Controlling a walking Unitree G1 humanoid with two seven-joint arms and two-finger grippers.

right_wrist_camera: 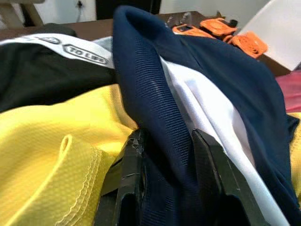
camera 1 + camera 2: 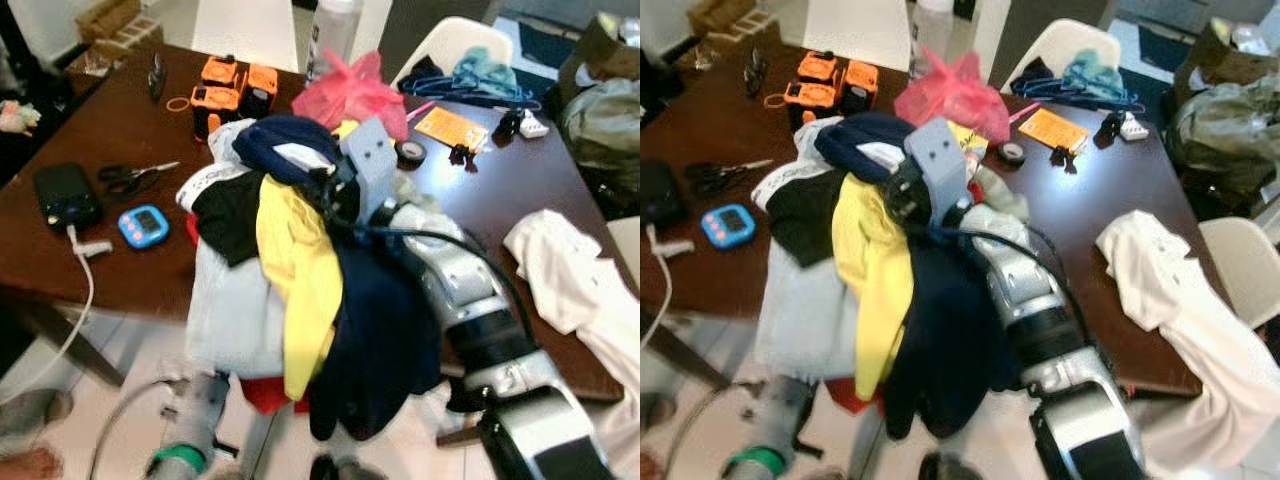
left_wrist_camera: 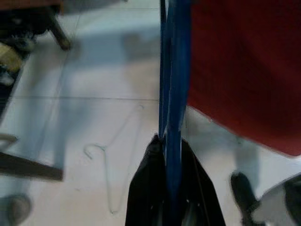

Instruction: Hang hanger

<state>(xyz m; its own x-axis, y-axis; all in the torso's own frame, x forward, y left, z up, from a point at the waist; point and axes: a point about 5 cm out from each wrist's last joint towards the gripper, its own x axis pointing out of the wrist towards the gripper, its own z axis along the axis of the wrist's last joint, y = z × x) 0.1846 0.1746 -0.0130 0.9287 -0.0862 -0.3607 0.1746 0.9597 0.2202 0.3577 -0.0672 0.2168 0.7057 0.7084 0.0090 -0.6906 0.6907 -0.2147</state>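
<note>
Your left gripper (image 3: 171,197) pinches the blue hanger (image 3: 173,84) low beside the table's near edge; your right gripper (image 1: 171,160) clamps navy cloth (image 1: 155,94); thin, rigid, light: keep that hook-end hold.

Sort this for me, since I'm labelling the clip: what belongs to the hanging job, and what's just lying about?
Job:
blue hanger, clamped in the left hand
navy garment, pinched by the right hand
yellow shirt
wire hanger on the floor

Lying about:
scissors
blue timer
orange batteries
pink bag
tape roll
</note>
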